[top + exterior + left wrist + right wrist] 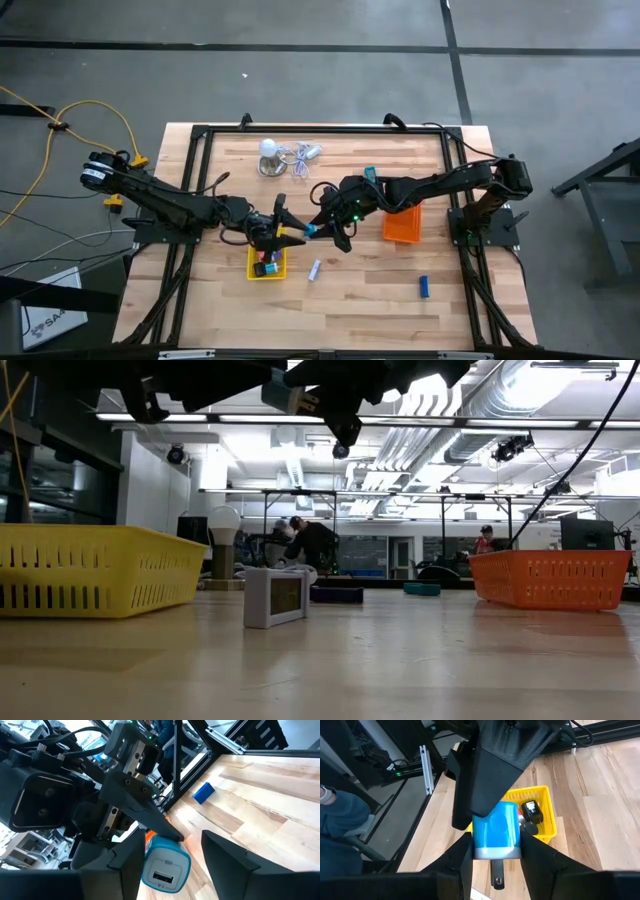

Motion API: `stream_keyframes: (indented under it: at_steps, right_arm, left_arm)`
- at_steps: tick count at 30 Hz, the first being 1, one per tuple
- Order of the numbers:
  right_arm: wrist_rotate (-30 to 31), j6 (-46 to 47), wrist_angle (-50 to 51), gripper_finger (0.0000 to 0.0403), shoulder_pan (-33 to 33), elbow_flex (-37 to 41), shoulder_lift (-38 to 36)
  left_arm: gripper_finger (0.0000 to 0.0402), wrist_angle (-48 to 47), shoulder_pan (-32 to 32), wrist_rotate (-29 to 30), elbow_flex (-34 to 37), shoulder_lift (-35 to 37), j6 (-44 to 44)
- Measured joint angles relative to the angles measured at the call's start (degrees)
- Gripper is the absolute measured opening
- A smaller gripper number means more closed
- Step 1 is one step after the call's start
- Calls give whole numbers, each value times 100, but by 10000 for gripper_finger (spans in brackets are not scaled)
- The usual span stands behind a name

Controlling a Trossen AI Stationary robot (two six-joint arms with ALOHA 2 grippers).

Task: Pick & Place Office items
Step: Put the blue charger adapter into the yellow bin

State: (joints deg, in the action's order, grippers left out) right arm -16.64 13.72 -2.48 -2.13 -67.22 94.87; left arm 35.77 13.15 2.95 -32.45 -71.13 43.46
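Wood table (360, 280); right end effector (492, 851) grips blue block (495, 830); left end effector (167, 865) open.

A blue-and-white block (495, 831) hangs pinched above the table; another blue block (423, 287) lies flat, well apart.

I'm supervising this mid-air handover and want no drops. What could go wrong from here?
1. Only the right gripper grips the blue item. The left gripper has its fingers open around it, so an off-centre grasp may drop it.
2. In the high view the item hangs beside the yellow tray, not over it, so a drop would likely land on the table.
3. Both arms' fingers crowd together and may knock each other.
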Motion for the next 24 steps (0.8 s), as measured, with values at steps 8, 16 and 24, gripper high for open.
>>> stream_keyframes:
  at_steps: [8,16,24]
  right_arm:
    - [-4,2,-33,121,0,-4,-7]
    - [-6,2,-30,122,0,-4,-7]
    - [-149,4,-142,122,0,-4,-7]
  left_arm:
    - [196,-89,0,300,2,-2,57]
    - [196,-101,0,338,2,-2,68]
    - [195,-107,0,556,2,-2,216]
